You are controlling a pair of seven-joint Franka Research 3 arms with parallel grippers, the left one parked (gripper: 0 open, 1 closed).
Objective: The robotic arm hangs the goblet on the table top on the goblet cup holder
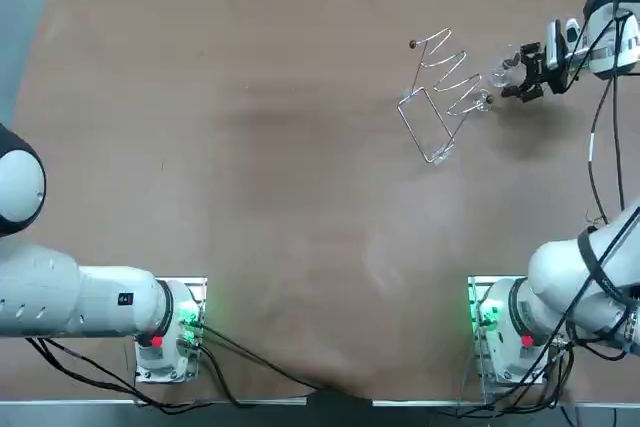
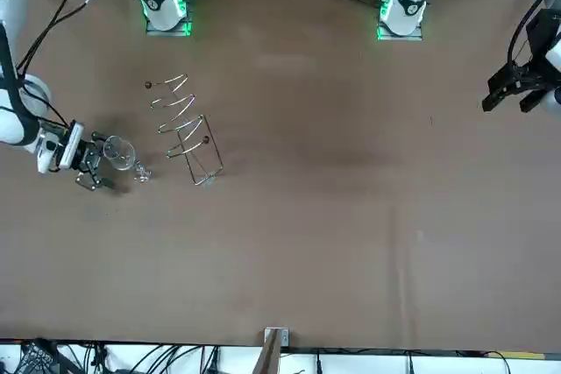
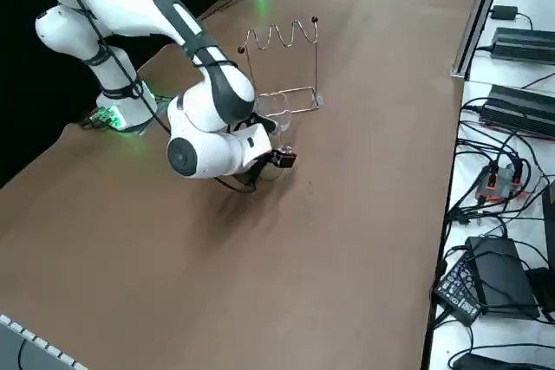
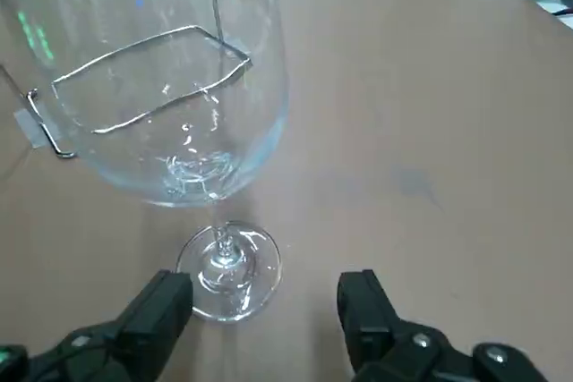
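Here the right gripper (image 4: 264, 297) holds its fingers spread, the goblet (image 4: 192, 105) just beyond their tips, ungripped.

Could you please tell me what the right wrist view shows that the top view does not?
Only the right wrist view: the right gripper with its fingers open, the foot of the goblet just beyond them and not clamped, and wire of the rack seen through the bowl.
Only the top view: the whole rack with its zigzag top, and the goblet standing beside it at the far right of the table.
Both: the goblet, the rack, and the right gripper close to the goblet.
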